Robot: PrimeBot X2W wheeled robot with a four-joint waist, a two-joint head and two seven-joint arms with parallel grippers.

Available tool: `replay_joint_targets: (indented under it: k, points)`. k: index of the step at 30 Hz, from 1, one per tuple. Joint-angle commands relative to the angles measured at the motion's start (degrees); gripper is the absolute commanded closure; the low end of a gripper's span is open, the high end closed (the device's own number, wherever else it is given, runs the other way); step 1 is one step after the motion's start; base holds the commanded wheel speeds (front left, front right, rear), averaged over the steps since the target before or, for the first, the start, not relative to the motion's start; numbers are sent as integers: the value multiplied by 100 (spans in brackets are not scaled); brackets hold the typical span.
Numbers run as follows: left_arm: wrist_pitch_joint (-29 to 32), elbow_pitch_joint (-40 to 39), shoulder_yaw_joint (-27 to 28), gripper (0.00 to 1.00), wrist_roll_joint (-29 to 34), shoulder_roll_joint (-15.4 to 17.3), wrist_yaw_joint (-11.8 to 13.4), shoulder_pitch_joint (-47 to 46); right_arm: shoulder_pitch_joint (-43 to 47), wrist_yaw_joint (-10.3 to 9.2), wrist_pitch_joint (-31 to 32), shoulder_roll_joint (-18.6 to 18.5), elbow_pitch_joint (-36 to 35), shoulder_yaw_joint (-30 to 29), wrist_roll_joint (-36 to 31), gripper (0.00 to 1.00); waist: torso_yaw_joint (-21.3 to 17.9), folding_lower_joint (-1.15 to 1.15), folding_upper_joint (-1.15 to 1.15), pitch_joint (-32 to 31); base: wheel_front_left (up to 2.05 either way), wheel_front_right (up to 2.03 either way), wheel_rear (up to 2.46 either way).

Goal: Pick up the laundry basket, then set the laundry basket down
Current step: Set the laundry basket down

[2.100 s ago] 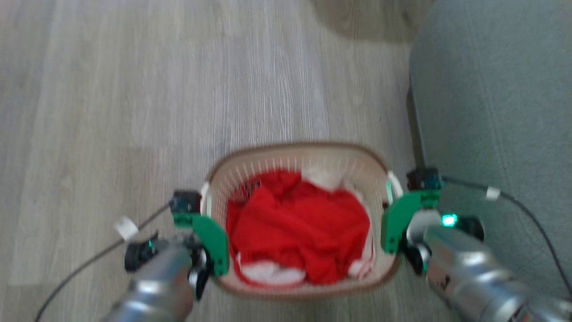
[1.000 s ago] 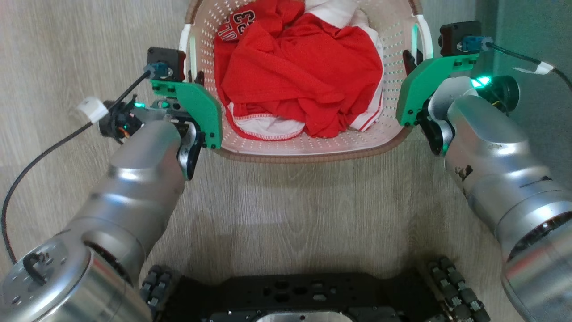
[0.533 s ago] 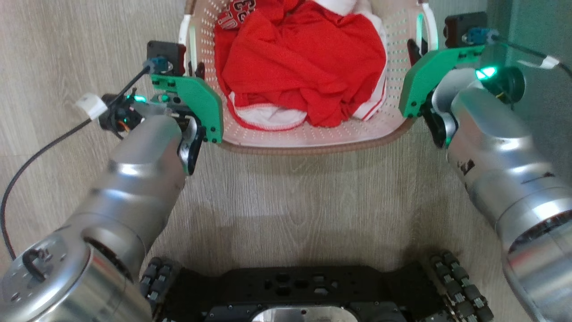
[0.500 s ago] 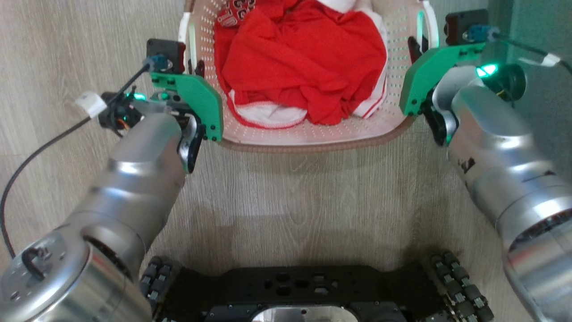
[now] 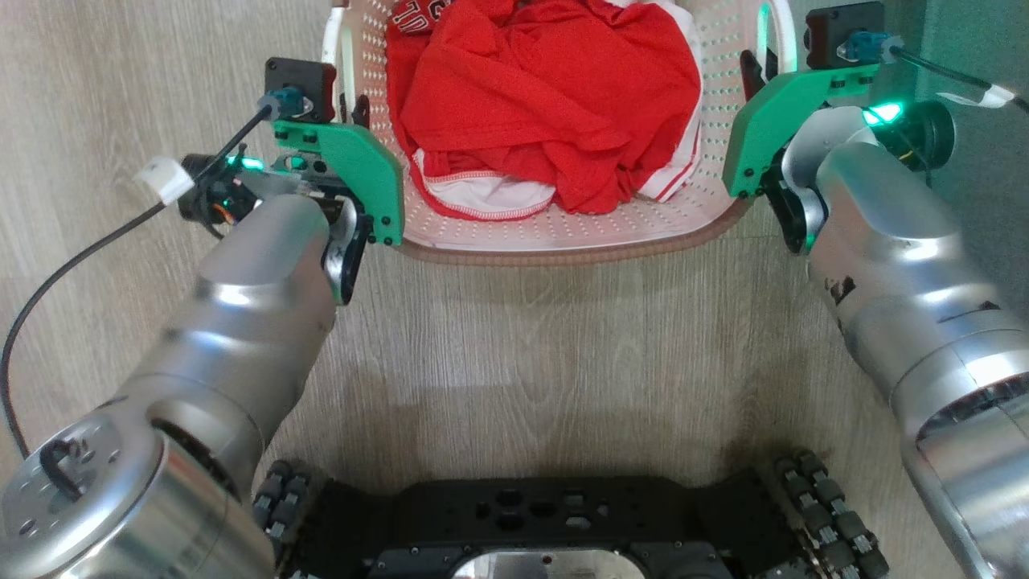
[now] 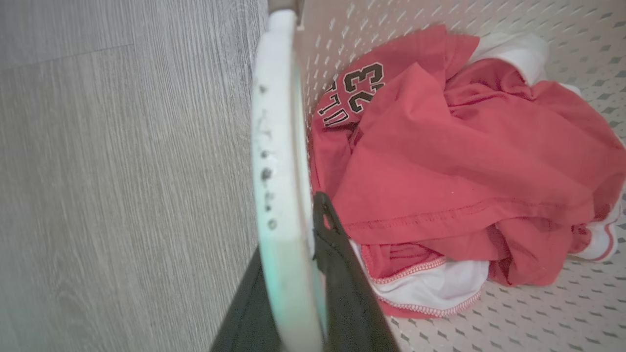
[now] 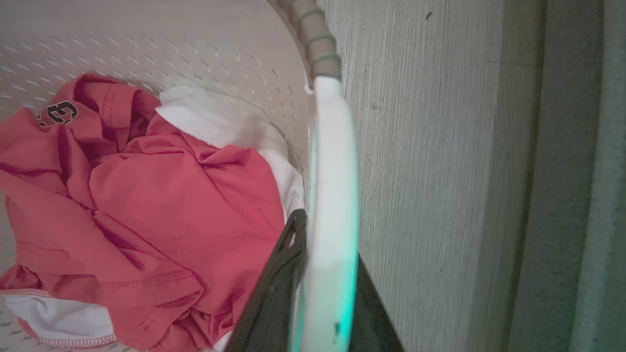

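The laundry basket (image 5: 563, 237) sits at the top of the head view, straight ahead of the robot's black wheeled base (image 5: 547, 523) and between its two silver arms, over a pale wood-grain floor (image 5: 514, 346). Whether its bottom touches the floor cannot be told. The left fingers (image 6: 342, 283) are closed on the basket's white left handle (image 6: 276, 146), one dark finger inside the handle against the perforated wall and the other outside it. The right fingers (image 7: 274, 298) grip the white right handle (image 7: 330, 195) in the same way, one finger on each side of the band. In the head view a green bracket plate (image 5: 362, 173) on the left wrist lies just beside the basket's near left corner, and its twin (image 5: 776, 121) lies beside the near right corner. Inside the basket lies a crumpled red jersey (image 5: 555, 88) with dark printed numbers, heaped over a white garment with red stitched trim (image 5: 490, 197). The brown woven-look rim (image 7: 315, 39) meets the top end of the right handle. A grey-green piece of furniture (image 7: 567, 195) stands near the basket's right side, apart from it, with a strip of floor between them.
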Motion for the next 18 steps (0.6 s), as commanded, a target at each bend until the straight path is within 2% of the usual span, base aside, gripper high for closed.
replay_joint_targets:
  k: [1, 2, 3, 4, 6, 7, 9, 18]
  points:
    - [-52, 84, -36, 80, 32, 203, 95, 35, 194, -12, -36, 25, -18, 4, -75, 79, 15, 0, 0, -4, 0, 0, 0]
    - [-53, 80, -40, 72, 24, 203, 103, 36, 199, -12, -38, 25, -18, -2, -80, 72, 23, 0, 0, -6, 0, 0, 0]
    - [-51, 77, -42, 69, 13, 203, 114, 40, 203, -12, -42, 26, -18, -2, -78, 66, 29, 0, 0, -9, 0, 0, 0]
    - [-52, 73, -41, 55, -13, 203, 144, 48, 207, -12, -50, 26, -18, 12, -65, 55, 36, 0, 0, -16, 0, 0, 0]
    - [-54, 72, -34, 45, -45, 203, 172, 61, 208, -12, -57, 27, -18, 28, -43, 39, 38, 0, 0, -24, 0, 0, 0]
    - [-56, 71, -32, 35, -59, 203, 183, 67, 209, -12, -62, 27, -18, 39, -30, 27, 38, 0, 0, -31, 0, 0, 0]
    - [-65, 71, -29, 1, -78, 203, 210, 75, 206, -12, -82, 27, -19, 69, -2, 0, 36, 0, 0, -52, 0, 0, 0]
    - [-158, 75, 68, 0, -94, 213, 239, 115, 194, -12, -320, 27, -130, 253, 37, 0, -47, 0, 0, -358, 0, 0, 0]
